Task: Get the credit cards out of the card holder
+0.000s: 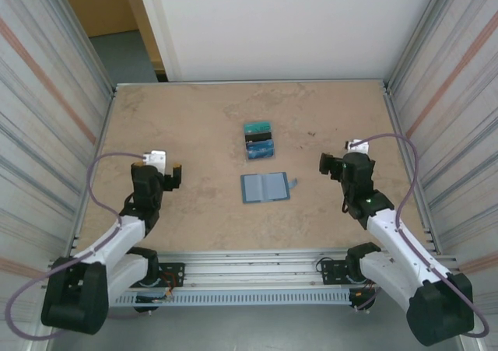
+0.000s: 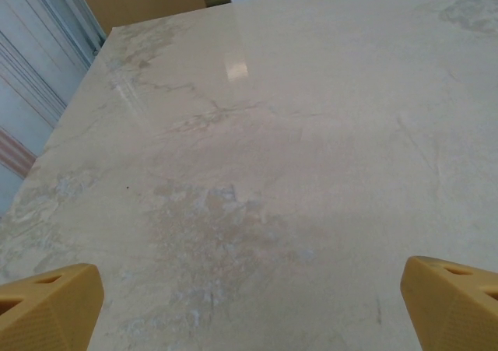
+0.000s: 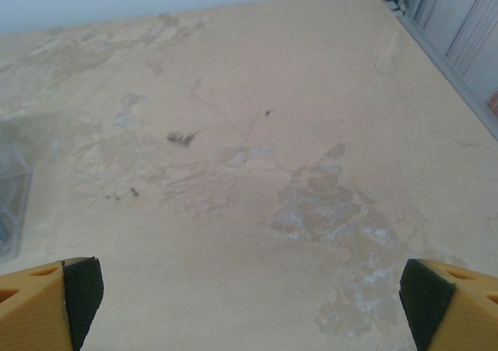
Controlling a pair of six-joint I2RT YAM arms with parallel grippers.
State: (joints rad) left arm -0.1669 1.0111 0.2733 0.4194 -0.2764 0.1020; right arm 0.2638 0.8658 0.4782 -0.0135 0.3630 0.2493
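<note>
As left fingers (image 2: 48, 310), right fingers (image 3: 47, 303) gape, card holder (image 1: 264, 187) lies between.

Top view: I read bright, even, diffuse overhead light with no hard shadows, only faint soft shade on the table (image 1: 194, 125). The side walls (image 1: 47, 94) splay outward toward the frame edges, a wide-angle stretch. Left wrist view: the table is washed pale, with a small white glare patch (image 2: 236, 69) well ahead of the left gripper (image 2: 249, 304) and slightly to its left; the fingertips (image 2: 47, 308) look soft. Right wrist view: warmer cast, mild overall blur. A bluish shape (image 3: 9, 203) far left of the right gripper (image 3: 249, 304) is too smeared for me to identify.
</note>
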